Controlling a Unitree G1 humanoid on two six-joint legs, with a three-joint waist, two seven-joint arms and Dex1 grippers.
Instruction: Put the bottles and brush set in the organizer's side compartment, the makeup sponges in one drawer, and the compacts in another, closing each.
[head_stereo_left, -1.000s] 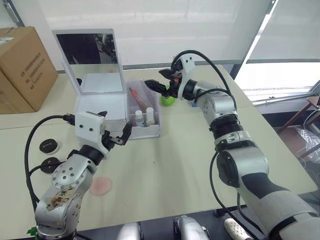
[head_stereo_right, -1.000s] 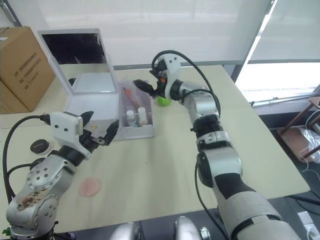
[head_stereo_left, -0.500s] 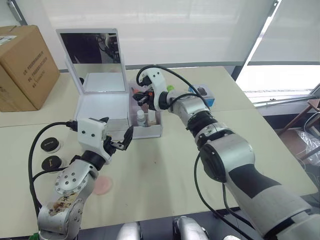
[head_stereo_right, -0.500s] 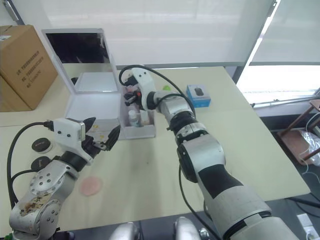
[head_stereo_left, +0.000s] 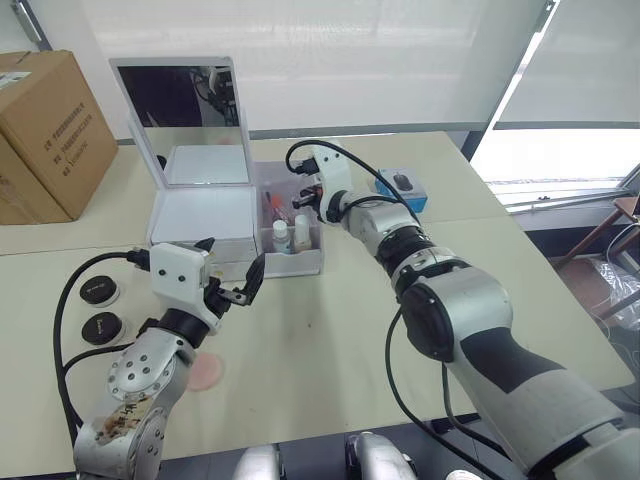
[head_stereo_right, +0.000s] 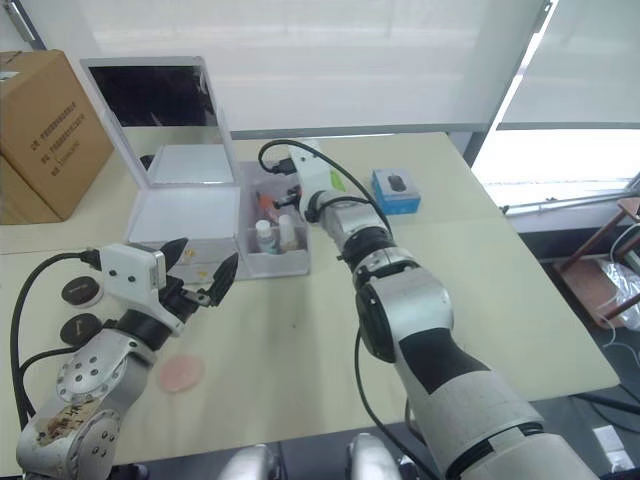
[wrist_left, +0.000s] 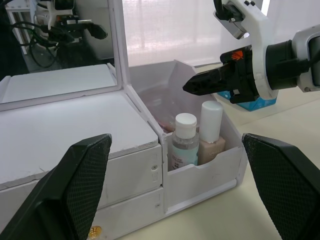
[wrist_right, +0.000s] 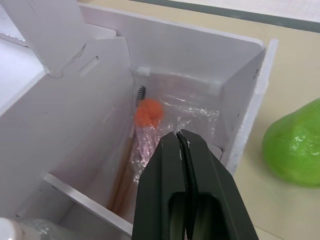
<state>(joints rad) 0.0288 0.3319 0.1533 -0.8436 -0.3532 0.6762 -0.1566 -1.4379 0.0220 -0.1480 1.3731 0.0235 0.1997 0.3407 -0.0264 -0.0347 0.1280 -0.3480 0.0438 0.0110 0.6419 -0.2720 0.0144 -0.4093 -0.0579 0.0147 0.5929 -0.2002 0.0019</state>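
Organizer (head_stereo_left: 205, 215), rigid light plastic at far left, holds bottles (wrist_left: 197, 135) and crinkly-wrapped brush set (wrist_right: 150, 130) in its side compartment (head_stereo_left: 300, 255), right gripper (wrist_right: 182, 145) pinched empty above, left gripper (wrist_left: 175, 185) spread wide near gold drawer knobs, the grasp point.

The left arm is bent in close to the body, its forearm rising and angled forward, so the left hand (head_stereo_left: 232, 283) hangs in the air with its two black fingers spread wide apart and nothing between them. The right arm is stretched far forward and across toward the robot's left, wrist bent down. The right hand (wrist_left: 192, 86) points that way, its fingers (wrist_right: 182, 187) pressed flat together, gripping nothing visible.
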